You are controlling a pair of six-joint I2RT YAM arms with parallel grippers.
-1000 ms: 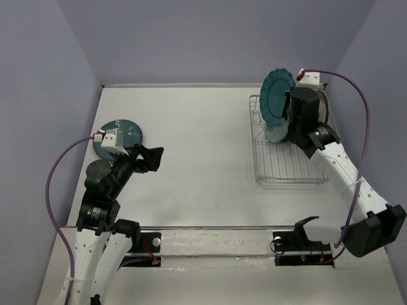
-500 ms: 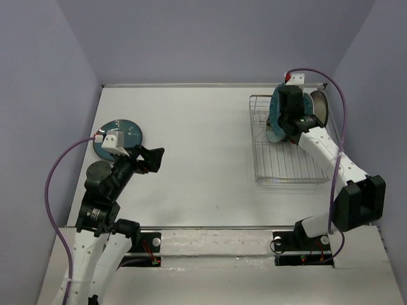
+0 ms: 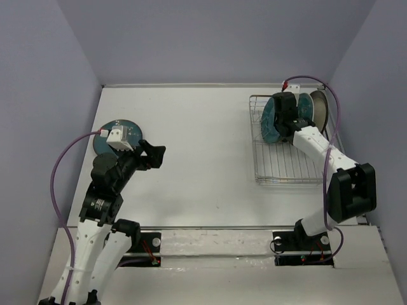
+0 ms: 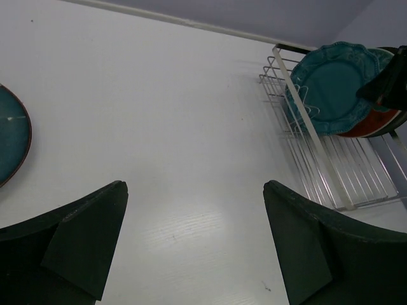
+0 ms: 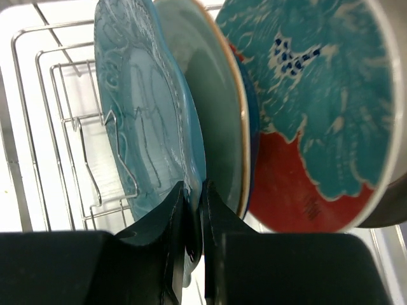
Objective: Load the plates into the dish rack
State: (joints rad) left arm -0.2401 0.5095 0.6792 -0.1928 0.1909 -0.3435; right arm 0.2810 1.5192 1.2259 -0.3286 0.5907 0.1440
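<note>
Since the earlier frame, the right arm has folded in toward the rack and brought the scalloped teal plate [image 3: 268,121] down from above the far end of the dish rack [image 3: 286,173] to stand on edge within it. The left arm has shifted only slightly.

Step in hand, in our judgement: seating this plate at the front of the row. In the right wrist view it stands upright just beside the pale mint plate [image 5: 219,108]. Behind that come a thin dark blue rim [image 5: 252,127] and the red and teal floral plate [image 5: 305,127]. The right gripper [image 5: 193,210] has its jaws closed tight on the scalloped plate's side rim.

The left gripper [image 4: 194,190] hangs above the surface [image 3: 203,159] with its jaws wide apart and nothing in them. The dark teal plate [image 3: 124,126] lies flat near it, well apart from the rack and not yet loaded.

Next move, as we judge it: release only once the rim rests between prongs, then draw back without nudging the neighbouring plates.

Not established:
- The views do not clearly show where the plate's lowest edge rests, so we cannot tell whether it is seated in a slot.
- In the top view the arm covers most of the row, though a grey-beige plate [image 3: 320,108] shows at its far side.
- The dark teal plate is partly covered by the left wrist and is cut off in the left wrist view.
</note>
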